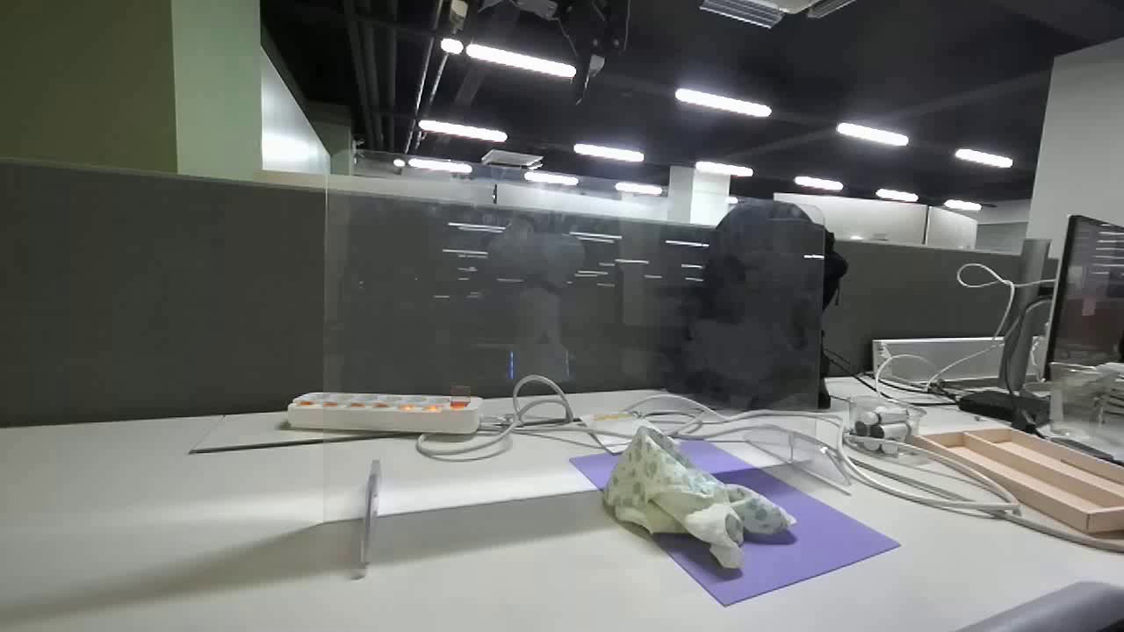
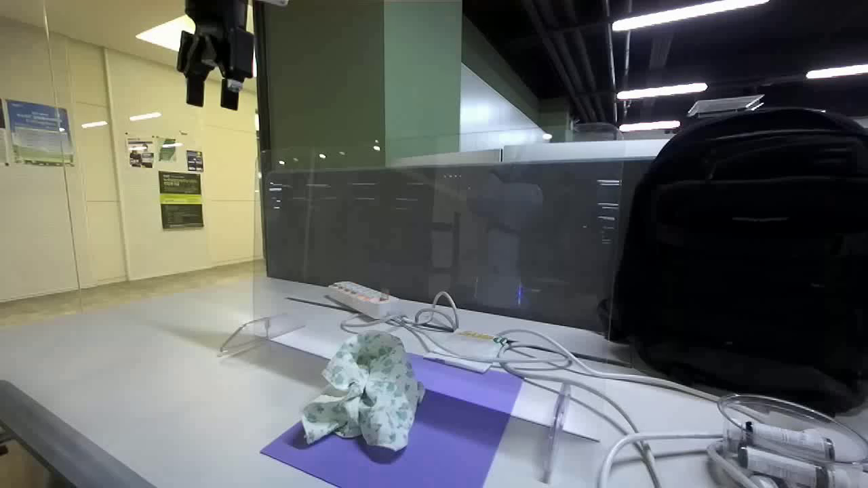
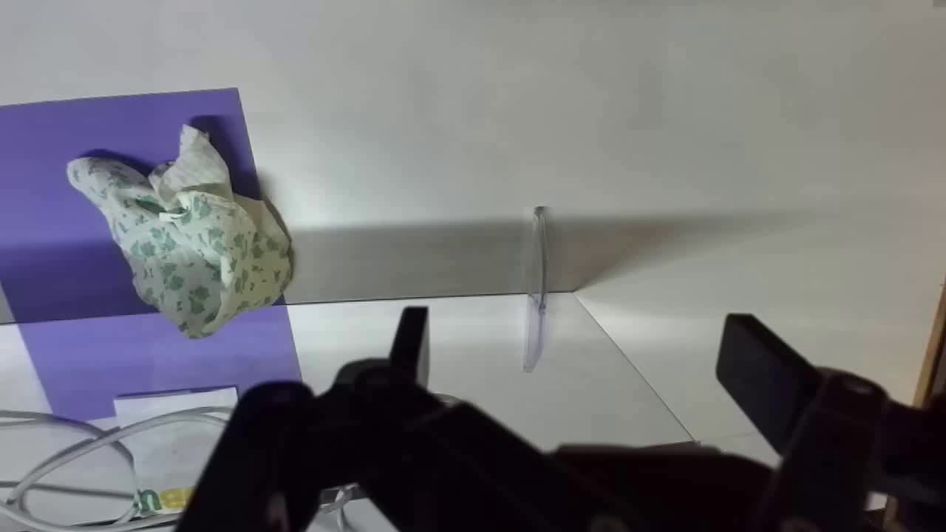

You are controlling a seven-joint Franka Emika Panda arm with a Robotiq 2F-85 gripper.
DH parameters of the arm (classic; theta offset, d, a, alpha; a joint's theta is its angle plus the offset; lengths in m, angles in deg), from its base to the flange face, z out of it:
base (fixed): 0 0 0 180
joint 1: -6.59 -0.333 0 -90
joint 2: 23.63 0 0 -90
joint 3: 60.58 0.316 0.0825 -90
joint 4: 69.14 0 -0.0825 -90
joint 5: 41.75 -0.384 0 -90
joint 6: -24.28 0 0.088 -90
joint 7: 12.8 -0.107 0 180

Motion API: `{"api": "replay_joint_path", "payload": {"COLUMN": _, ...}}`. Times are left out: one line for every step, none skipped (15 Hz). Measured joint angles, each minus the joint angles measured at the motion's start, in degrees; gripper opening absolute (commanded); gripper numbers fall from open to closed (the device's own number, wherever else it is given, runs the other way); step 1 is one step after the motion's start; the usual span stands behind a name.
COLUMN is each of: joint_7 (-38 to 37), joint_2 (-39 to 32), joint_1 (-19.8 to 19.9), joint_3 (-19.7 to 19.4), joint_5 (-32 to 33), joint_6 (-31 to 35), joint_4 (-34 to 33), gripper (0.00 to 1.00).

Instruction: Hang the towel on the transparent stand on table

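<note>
The towel (image 1: 689, 496) is white with green leaf prints. It lies crumpled on the purple sheet in both exterior views (image 2: 373, 390) and at the left of the wrist view (image 3: 192, 255). The transparent stand (image 1: 571, 307) is a clear upright panel on two clear feet, behind the towel in both exterior views (image 2: 434, 237). One foot of the stand (image 3: 538, 273) shows in the wrist view. My gripper (image 2: 213, 98) hangs high above the table, apart from towel and stand. Its fingers are spread with nothing between them in the wrist view (image 3: 576, 325). It is dark at the top of an exterior view (image 1: 597, 66).
The purple sheet (image 1: 790, 562) lies partly under the stand. Behind are a power strip (image 1: 386, 414), white cables (image 2: 576, 369) and a black backpack (image 2: 746, 257). A clear cup (image 1: 882, 426), a wooden tray (image 1: 1036, 474) and a monitor (image 1: 1089, 298) stand at the side.
</note>
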Motion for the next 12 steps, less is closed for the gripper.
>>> {"api": "replay_joint_path", "payload": {"joint_7": 0.0, "joint_2": 0.0, "joint_1": 0.0, "joint_3": 0.0, "joint_5": 0.0, "joint_6": 0.1, "joint_4": 0.0, "gripper": 1.00}}
{"api": "replay_joint_path", "payload": {"joint_7": 0.0, "joint_2": 0.0, "joint_1": 0.0, "joint_3": 0.0, "joint_5": 0.0, "joint_6": 0.2, "joint_4": 0.0, "gripper": 1.00}}
{"api": "replay_joint_path", "payload": {"joint_7": 0.0, "joint_2": 0.0, "joint_1": 0.0, "joint_3": 0.0, "joint_5": 0.0, "joint_6": 0.2, "joint_4": 0.0, "gripper": 1.00}}
{"api": "replay_joint_path", "payload": {"joint_7": 0.0, "joint_2": 0.0, "joint_1": 0.0, "joint_3": 0.0, "joint_5": 0.0, "joint_6": 0.2, "joint_4": 0.0, "gripper": 1.00}}
{"api": "replay_joint_path", "payload": {"joint_7": 0.0, "joint_2": 0.0, "joint_1": 0.0, "joint_3": 0.0, "joint_5": 0.0, "joint_6": 0.2, "joint_4": 0.0, "gripper": 1.00}}
{"api": "replay_joint_path", "payload": {"joint_7": 0.0, "joint_2": 0.0, "joint_1": 0.0, "joint_3": 0.0, "joint_5": 0.0, "joint_6": 0.2, "joint_4": 0.0, "gripper": 1.00}}
{"api": "replay_joint_path", "payload": {"joint_7": 0.0, "joint_2": 0.0, "joint_1": 0.0, "joint_3": 0.0, "joint_5": 0.0, "joint_6": 0.2, "joint_4": 0.0, "gripper": 1.00}}
{"api": "replay_joint_path", "payload": {"joint_7": 0.0, "joint_2": 0.0, "joint_1": 0.0, "joint_3": 0.0, "joint_5": 0.0, "joint_6": 0.2, "joint_4": 0.0, "gripper": 1.00}}
{"api": "replay_joint_path", "payload": {"joint_7": 0.0, "joint_2": 0.0, "joint_1": 0.0, "joint_3": 0.0, "joint_5": 0.0, "joint_6": 0.2, "joint_4": 0.0, "gripper": 1.00}}
{"api": "replay_joint_path", "payload": {"joint_7": 0.0, "joint_2": 0.0, "joint_1": 0.0, "joint_3": 0.0, "joint_5": 0.0, "joint_6": 0.2, "joint_4": 0.0, "gripper": 1.00}}
{"api": "replay_joint_path", "payload": {"joint_7": 0.1, "joint_2": 0.0, "joint_1": 0.0, "joint_3": 0.0, "joint_5": 0.4, "joint_6": 0.4, "joint_4": 0.1, "gripper": 1.00}}
{"api": "replay_joint_path", "payload": {"joint_7": 0.1, "joint_2": 0.0, "joint_1": 0.0, "joint_3": 0.1, "joint_5": 1.1, "joint_6": 1.0, "joint_4": 0.4, "gripper": 1.00}}
